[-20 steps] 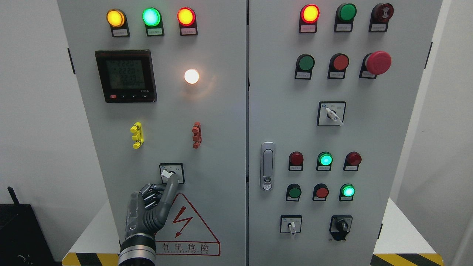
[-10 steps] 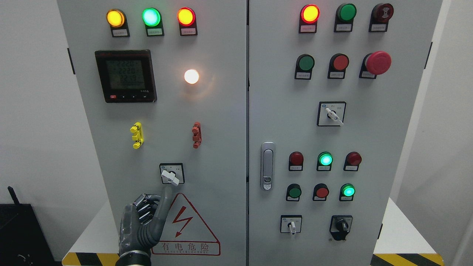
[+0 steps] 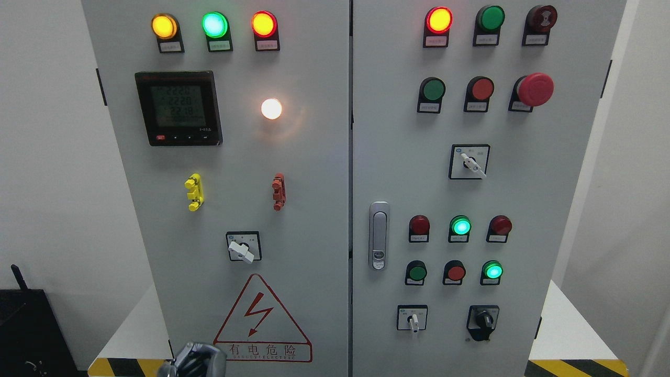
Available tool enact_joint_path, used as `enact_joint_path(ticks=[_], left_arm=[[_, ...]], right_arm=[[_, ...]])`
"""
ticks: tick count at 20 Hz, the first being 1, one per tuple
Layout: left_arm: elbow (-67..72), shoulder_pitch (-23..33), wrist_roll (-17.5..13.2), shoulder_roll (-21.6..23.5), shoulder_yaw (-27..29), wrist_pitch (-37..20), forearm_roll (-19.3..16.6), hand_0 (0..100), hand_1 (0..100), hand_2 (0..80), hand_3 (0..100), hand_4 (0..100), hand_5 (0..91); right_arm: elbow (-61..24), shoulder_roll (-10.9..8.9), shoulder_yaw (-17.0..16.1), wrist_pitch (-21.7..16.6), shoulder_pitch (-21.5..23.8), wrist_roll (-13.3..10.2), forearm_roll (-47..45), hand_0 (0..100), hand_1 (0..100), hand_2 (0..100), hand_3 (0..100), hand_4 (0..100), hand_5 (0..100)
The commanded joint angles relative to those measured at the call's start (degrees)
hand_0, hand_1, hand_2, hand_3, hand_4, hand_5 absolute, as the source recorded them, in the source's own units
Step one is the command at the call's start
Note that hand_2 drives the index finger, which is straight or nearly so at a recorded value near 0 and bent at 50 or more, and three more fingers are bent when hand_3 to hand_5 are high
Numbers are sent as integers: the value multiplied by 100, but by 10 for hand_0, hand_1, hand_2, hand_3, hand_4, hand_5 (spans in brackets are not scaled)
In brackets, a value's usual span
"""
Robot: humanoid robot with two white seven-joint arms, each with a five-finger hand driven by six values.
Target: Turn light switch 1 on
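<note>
Below the switch [image 3: 243,247], "有电危险" warning triangle [image 3: 261,319] beside left robot hand [image 3: 196,360], grip unclear.

Matt grey painted metal cabinet [image 3: 314,209], glossy plastic lamps [image 3: 214,24], shiny chromed door handle [image 3: 379,235].

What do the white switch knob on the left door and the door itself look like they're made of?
The switch knob looks like moulded white plastic: matte, blocky edges, no metallic glint. The left door looks like sheet metal with light grey paint or powder coat: flat, even colour, and a soft, diffuse glow around the white lamp. Both are judged by look only.
</note>
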Motion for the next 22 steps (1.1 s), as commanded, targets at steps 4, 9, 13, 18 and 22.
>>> enact_joint_path(ticks=[4,9,13,18,22], left_arm=[[5514,777,-430,413,664,-1762,149,37,155,489,915,947,725],[8574,144,-912,448,646,-1728,131,66,99,314,727,782,549],[10728,-400,-1483,597,585,-1465,87,56,169,193,467,499,38],[11269,-507,-1625,597,181,27,96,133,198,0,18,129,0],[11278,-638,-1731,536,207,951,166,174,183,0,0,0,0]], right_arm=[[0,0,0,3,0,2,-141,0,0,0,0,0,0],[0,0,0,3,0,2,-141,0,0,0,0,0,0],[0,0,0,3,0,2,-141,0,0,0,0,0,0],[0,0,0,3,0,2,-141,0,0,0,0,0,0],[0,0,0,3,0,2,-141,0,0,0,0,0,0]])
